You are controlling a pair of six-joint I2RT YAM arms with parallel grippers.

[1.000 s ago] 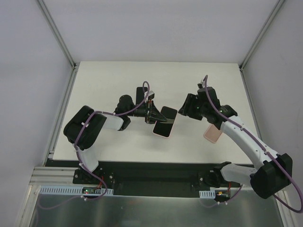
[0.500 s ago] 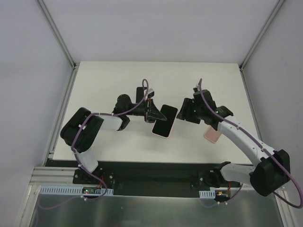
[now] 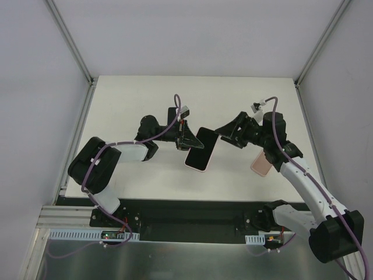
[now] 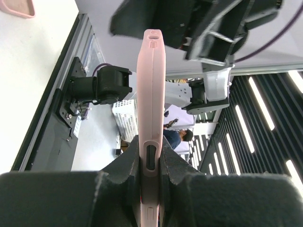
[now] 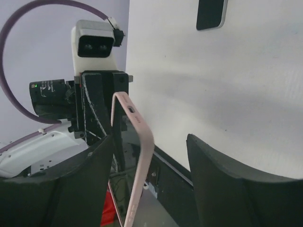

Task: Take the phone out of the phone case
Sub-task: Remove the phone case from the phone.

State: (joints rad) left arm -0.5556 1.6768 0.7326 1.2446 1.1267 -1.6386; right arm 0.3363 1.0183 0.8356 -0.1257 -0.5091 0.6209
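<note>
right hand (image 3: 220, 131) has swung in, wide astride the slim pink phone case (image 4: 151, 85) pinched in the left hand (image 3: 190, 140).

Shows plain pale walls (image 3: 192, 35) and metal corner struts (image 3: 70, 41) around an evenly lit white tabletop (image 3: 145, 99) and metal ledge (image 3: 192, 256).

My left fingers (image 4: 120, 177) hide part of the left edge of the pink case (image 4: 150, 85) — my right arm (image 3: 294, 169) covers part of another pink thing (image 3: 260, 167).
</note>
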